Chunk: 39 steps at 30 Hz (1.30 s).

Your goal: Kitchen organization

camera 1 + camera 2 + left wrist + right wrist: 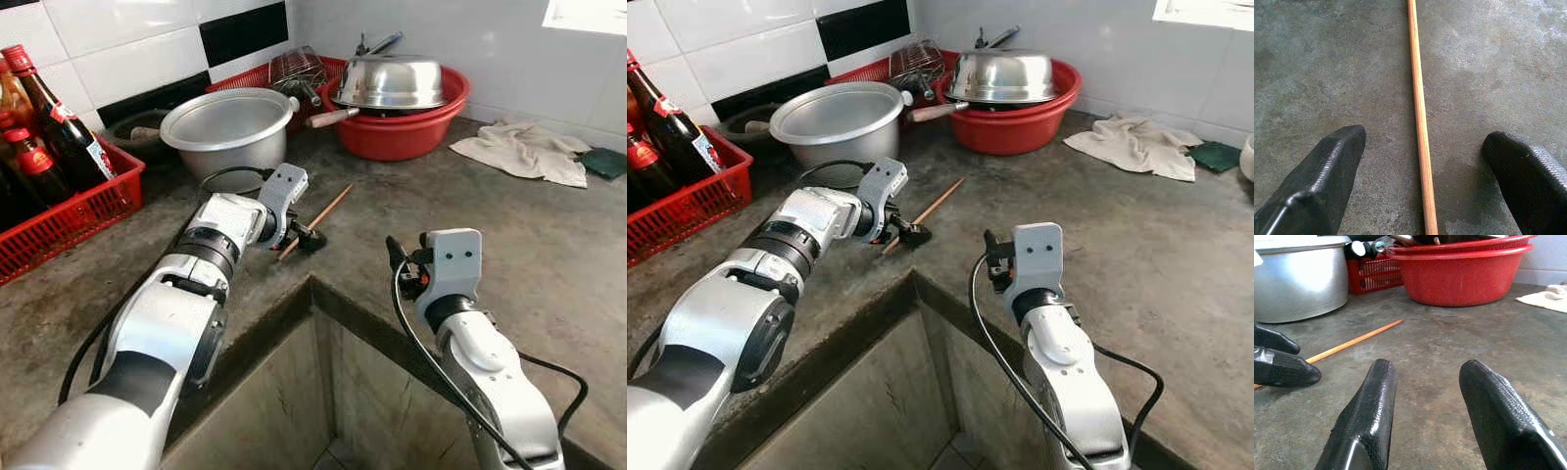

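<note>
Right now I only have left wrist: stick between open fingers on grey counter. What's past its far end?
Observer: The chopstick points at the red basin, stopping short of it.
Operator: Right arm in the way?
Observer: No. The right end effector hovers open over the counter, apart from the chopstick.
Operator: Anything off to the left?
Observer: A red crate of bottles, well clear of the left end effector.

Soft, even daylight fills the scene, brightest at the blown-out window (586, 14) in the upper right corner. White tiles (127, 54) and the steel lid (390, 82) show mild glare. Shadows on the surface (549, 264) stay faint. Head views are sharp; the wrist views stay sharp near the black fingers (1364, 423)
</note>
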Available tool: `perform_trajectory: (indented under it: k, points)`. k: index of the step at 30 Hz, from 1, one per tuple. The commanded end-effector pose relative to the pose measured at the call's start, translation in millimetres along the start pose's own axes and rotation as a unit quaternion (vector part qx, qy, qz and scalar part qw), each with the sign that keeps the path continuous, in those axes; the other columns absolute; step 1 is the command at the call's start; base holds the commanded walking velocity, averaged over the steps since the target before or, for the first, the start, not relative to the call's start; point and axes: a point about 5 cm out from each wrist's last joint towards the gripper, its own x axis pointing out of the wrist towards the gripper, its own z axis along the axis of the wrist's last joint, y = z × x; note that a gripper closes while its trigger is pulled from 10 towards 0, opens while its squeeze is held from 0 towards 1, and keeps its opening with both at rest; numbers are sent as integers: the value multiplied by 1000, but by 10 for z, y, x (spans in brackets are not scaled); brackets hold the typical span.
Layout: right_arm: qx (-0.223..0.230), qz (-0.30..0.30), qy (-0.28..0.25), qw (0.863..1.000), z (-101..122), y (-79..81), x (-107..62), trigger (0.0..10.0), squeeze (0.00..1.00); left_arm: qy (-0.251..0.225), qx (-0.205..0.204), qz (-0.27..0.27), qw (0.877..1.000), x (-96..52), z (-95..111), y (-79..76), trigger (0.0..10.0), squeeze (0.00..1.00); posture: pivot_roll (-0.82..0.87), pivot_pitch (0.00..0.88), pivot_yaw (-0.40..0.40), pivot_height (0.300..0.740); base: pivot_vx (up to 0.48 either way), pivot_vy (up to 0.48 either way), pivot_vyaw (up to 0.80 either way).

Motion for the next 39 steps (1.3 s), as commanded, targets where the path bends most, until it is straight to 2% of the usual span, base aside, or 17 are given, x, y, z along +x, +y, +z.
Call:
perform_trajectory:
  k: [1, 2, 9, 10, 11, 12, 19, 39]
  points:
    - [1, 5, -10, 1000, 71, 11, 9, 10000, 0, 103, -42, 31, 993, 61, -537, 97, 10000, 0, 79, 75, 45, 740, 0, 0, 0]
    - [0, 5, -11, 1000, 76, 9, 18, 10000, 0, 104, -55, 33, 993, 58, -563, 105, 10000, 0, 76, 75, 45, 740, 0, 0, 0]
    - [-3, 5, -12, 1000, 94, -6, 33, 10000, 0, 112, -77, 40, 990, 59, -646, 118, 10000, 0, 74, 75, 40, 740, 0, 0, 0]
    - [-3, 5, -13, 1000, 98, -9, 34, 10000, 0, 113, -81, 41, 989, 58, -658, 120, 8314, 0, 73, 73, 39, 740, 0, 0, 0]
    - [-3, 4, -14, 1000, 100, -10, 36, 10000, 0, 113, -84, 41, 989, 58, -663, 121, 8314, 0, 73, 73, 39, 740, 0, 0, 0]
    - [-4, 4, -14, 1000, 104, -12, 39, 10000, 0, 113, -87, 43, 989, 57, -670, 124, 0, 0, 73, 73, 39, 740, 0, 0, 0]
    - [-4, -2, -17, 1000, 129, -45, 62, 10000, 0, 119, -106, 39, 986, 61, -721, 115, 0, 0, 71, 80, 41, 740, 0, 0, 0]
    - [-2, -15, -22, 1000, 159, -82, 89, 10000, 0, 121, -91, 17, 988, 79, -663, 58, 0, 0, 73, 85, 41, 740, 0, 0, 0]
